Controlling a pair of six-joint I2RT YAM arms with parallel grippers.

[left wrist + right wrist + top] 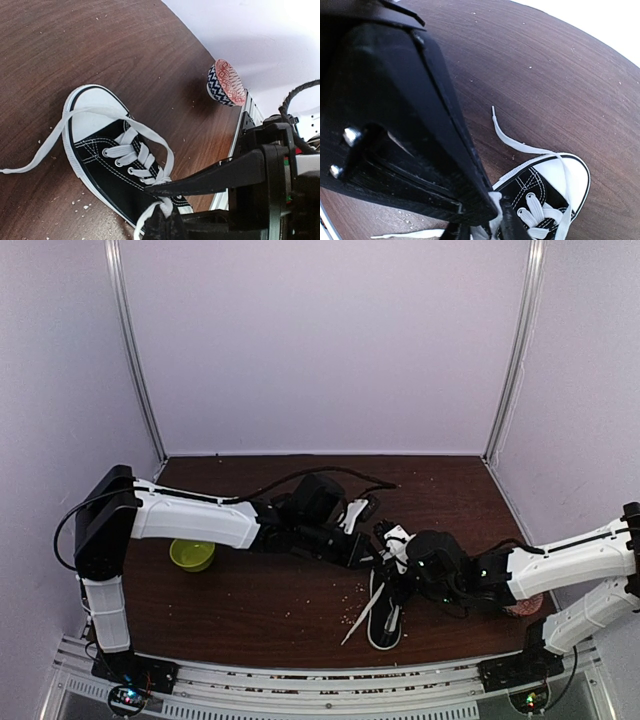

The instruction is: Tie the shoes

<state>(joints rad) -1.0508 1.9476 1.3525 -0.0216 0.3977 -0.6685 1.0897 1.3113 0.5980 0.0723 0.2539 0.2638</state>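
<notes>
Spotted the sneaker near the front of the counter. Looked mid-knot. Caught left end effector and right end effector both pinched nearly shut on the laces by the tongue. Probably needed an even pull apart next, to cinch.

Left arm and right arm, as I see them: white shells, black joints and wrists. A black cable runs along the left. Wedge-shaped matte black fingers, two silver screws. Green lights at the arms' bases.
</notes>
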